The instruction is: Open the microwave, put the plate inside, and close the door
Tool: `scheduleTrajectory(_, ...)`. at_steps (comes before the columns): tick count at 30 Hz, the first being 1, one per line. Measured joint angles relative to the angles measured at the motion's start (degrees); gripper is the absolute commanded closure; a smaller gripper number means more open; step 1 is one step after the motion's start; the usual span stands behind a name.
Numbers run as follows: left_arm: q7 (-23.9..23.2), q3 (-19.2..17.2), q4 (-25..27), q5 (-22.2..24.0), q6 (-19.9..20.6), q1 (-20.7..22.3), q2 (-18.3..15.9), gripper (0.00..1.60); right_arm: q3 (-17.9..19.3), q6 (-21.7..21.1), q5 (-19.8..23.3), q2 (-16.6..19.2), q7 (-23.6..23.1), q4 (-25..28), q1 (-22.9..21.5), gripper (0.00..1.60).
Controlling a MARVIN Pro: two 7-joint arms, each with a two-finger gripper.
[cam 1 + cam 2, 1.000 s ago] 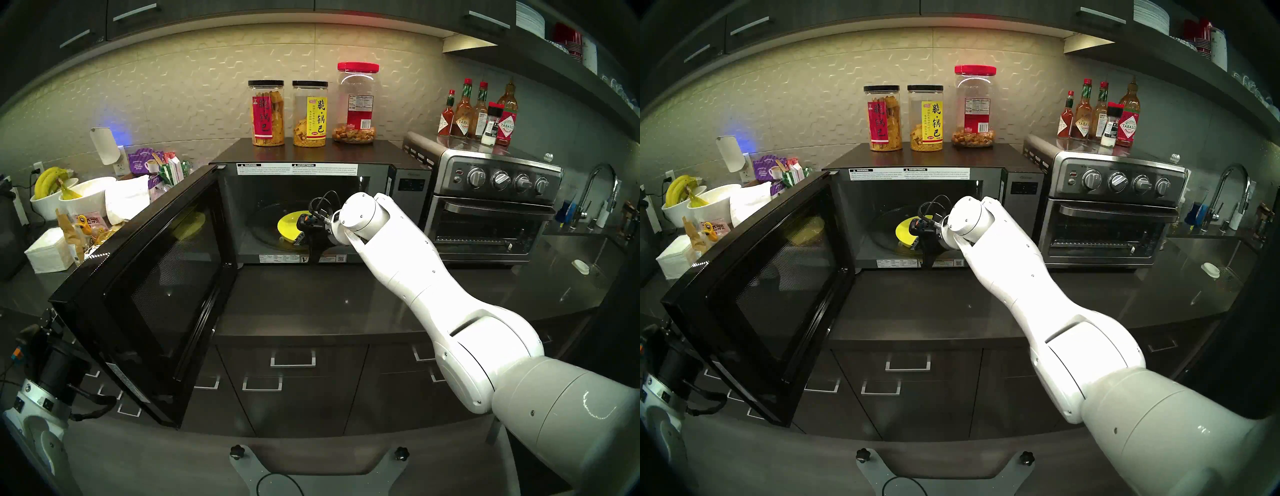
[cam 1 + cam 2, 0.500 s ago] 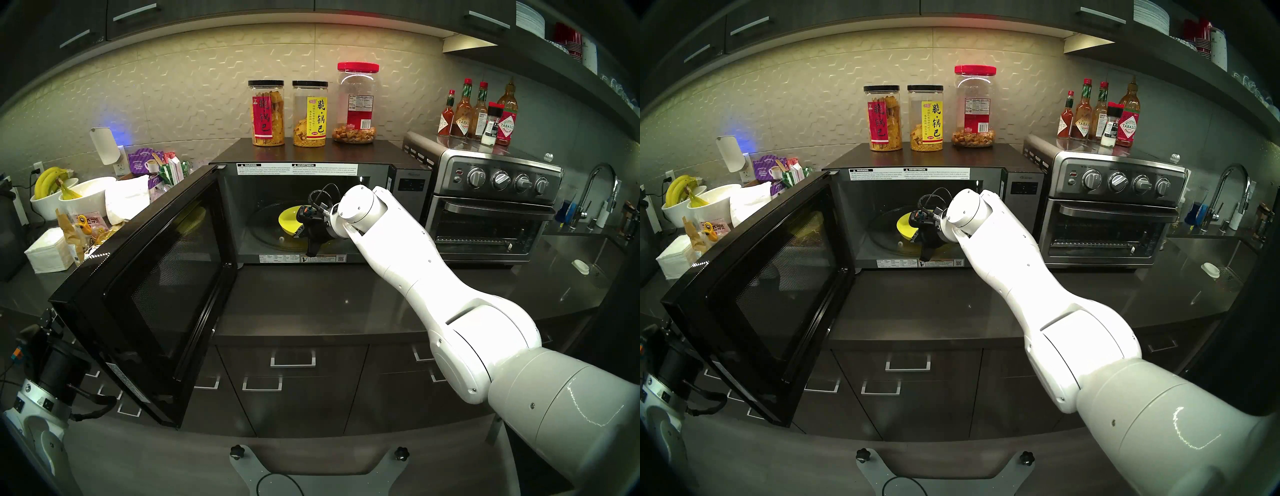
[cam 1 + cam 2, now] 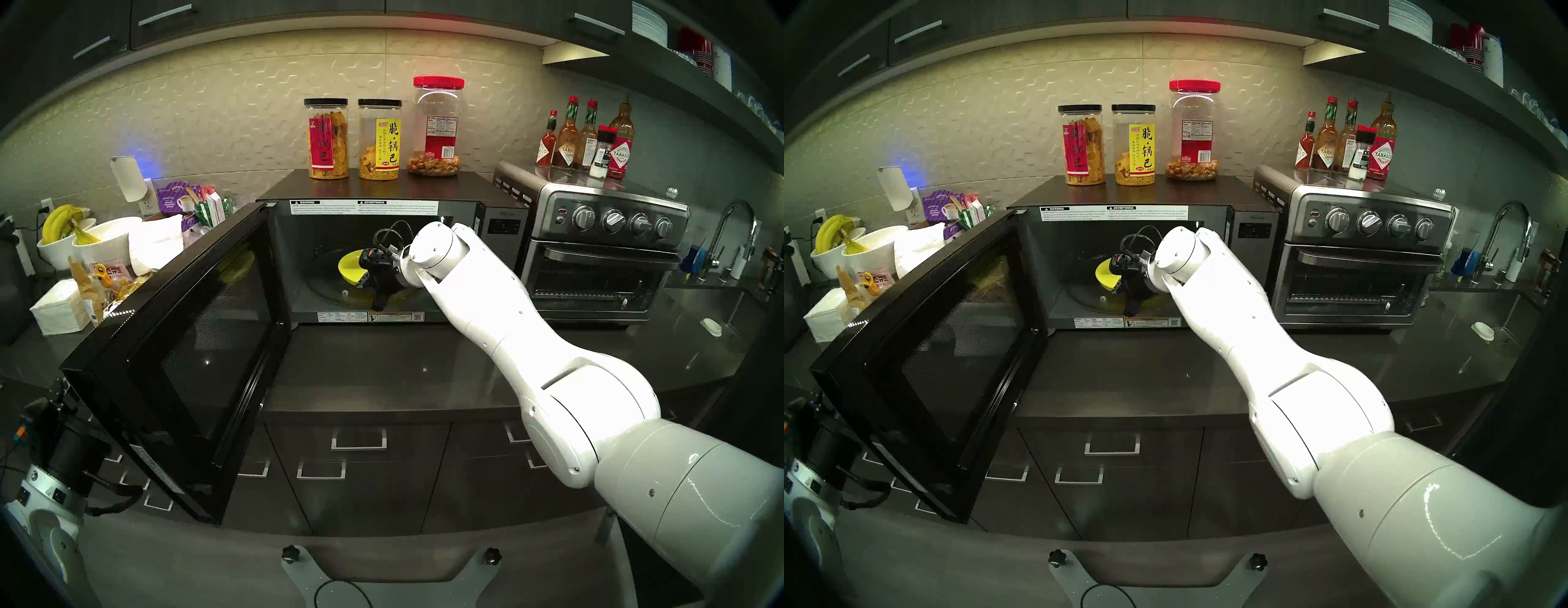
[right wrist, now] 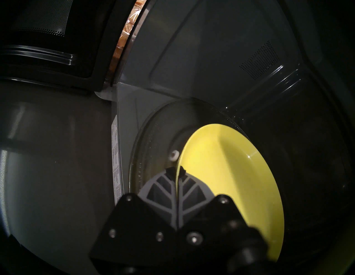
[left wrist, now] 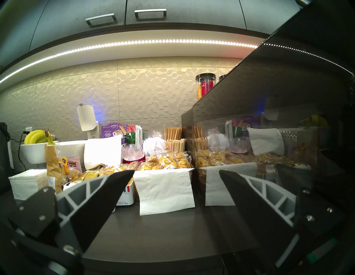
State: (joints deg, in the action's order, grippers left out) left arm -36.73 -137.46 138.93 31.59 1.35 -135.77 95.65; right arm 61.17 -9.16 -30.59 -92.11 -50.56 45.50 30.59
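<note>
The microwave (image 3: 382,187) (image 3: 1132,191) stands on the counter with its door (image 3: 178,361) (image 3: 928,369) swung wide open to the left. My right arm reaches into the cavity. My right gripper (image 4: 177,171) is shut on the rim of the yellow plate (image 4: 230,172) (image 3: 348,266) (image 3: 1103,274), which hangs tilted above the glass turntable (image 4: 153,134) (image 3: 326,288). My left gripper (image 5: 176,172) is open and empty, low at the left beside the door's outer glass (image 5: 269,115).
Three snack jars (image 3: 326,140) stand on the microwave. A steel toaster oven (image 3: 602,254) with sauce bottles (image 3: 585,136) is at its right, a sink (image 3: 717,305) beyond. White bowls with bananas (image 3: 63,225), napkins (image 3: 59,310) and snack packs (image 5: 165,161) crowd the left counter.
My right arm has pushed further into the microwave, carrying the plate up and to the left, deeper over the turntable. The door and the left arm have stayed put.
</note>
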Motion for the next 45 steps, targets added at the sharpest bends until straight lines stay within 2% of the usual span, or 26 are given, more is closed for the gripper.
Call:
scheduleTrajectory(13,-0.19,-0.08,0.00,-0.11,0.12,0.18,0.17,0.00,0.21,-0.41,-1.79,-1.39,0.29,-3.72,-1.62,1.60)
scheduleTrajectory(45,-0.66,-0.27,0.00,-0.40,0.40,0.62,0.57,0.00,1.83,-0.43,-2.16,-4.43,2.55,-11.86,-5.02,1.60)
